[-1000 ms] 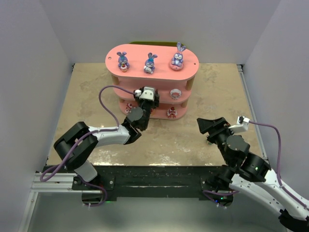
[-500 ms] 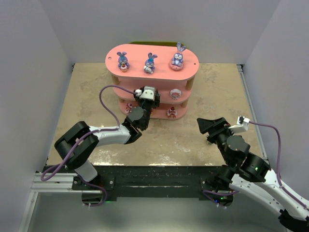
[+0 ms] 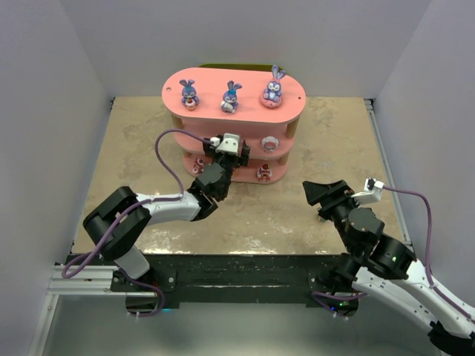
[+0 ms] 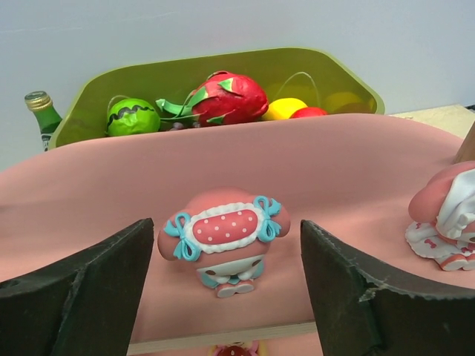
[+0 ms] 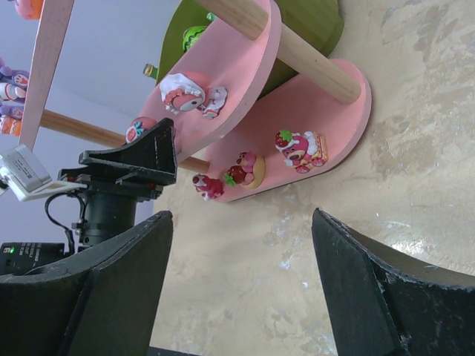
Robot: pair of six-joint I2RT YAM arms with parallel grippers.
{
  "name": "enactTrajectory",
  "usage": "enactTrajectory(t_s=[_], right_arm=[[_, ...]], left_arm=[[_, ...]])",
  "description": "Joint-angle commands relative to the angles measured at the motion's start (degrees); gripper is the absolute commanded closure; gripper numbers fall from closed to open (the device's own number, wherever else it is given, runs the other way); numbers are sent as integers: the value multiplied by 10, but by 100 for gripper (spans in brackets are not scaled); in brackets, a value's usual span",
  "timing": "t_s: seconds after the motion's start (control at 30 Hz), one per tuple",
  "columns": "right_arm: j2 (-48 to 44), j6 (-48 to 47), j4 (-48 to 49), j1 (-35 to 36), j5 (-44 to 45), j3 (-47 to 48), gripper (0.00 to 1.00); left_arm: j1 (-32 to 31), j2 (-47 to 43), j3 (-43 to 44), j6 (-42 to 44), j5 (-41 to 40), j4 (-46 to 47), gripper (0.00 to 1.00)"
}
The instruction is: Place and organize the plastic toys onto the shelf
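The pink shelf [image 3: 210, 80] stands at the back of the table with three purple-blue bunnies [image 3: 231, 97] on its top board. My left gripper [image 3: 221, 153] reaches into the middle tier. It is open around a pink figure with a red dotted hat and blue bows [image 4: 223, 236], which stands on the board [image 4: 334, 170] with a gap on each side. A second pink-and-white figure [image 4: 445, 219] stands to its right. Three red and pink figures [image 5: 249, 169] sit on the bottom board. My right gripper [image 3: 318, 193] hangs open and holds nothing over the table.
A green bin [image 4: 223, 74] with toy fruit and a bottle top [image 4: 38, 104] stands behind the shelf. Wooden posts [image 5: 312, 63] join the tiers. White walls close the table on three sides.
My left gripper's jaws have opened wider and let go of the pink dotted-hat figure, which now stands free on the middle board. The right arm has not moved.
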Motion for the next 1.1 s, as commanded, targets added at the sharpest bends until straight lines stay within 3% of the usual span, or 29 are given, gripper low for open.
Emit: enactTrajectory(t_s=[0.0,0.2,0.43,0.57,0.7,0.83,1.07], right_arm=[[6,1,7,-1,10,7,21],[29,18,-45,0,41,19,19],[65,65,-128,0,87,14,18],[116,120,-203,-1,157,25,19],[229,152,-261,-2,193,59,19],[310,140,-239,-50,177,60,18],[343,74,-160,-157,124,26,18]], left_arm=[[2,-30,-1,-6,-16,14,11],[1,-98,-38,-51,-15,-49,1],[1,-213,-77,-105,10,-123,1],[0,-289,-98,-140,4,-213,0],[0,-378,-106,-205,-10,-315,1],[0,-445,-95,-262,4,-417,1],[0,-449,-45,-293,9,-551,1]])
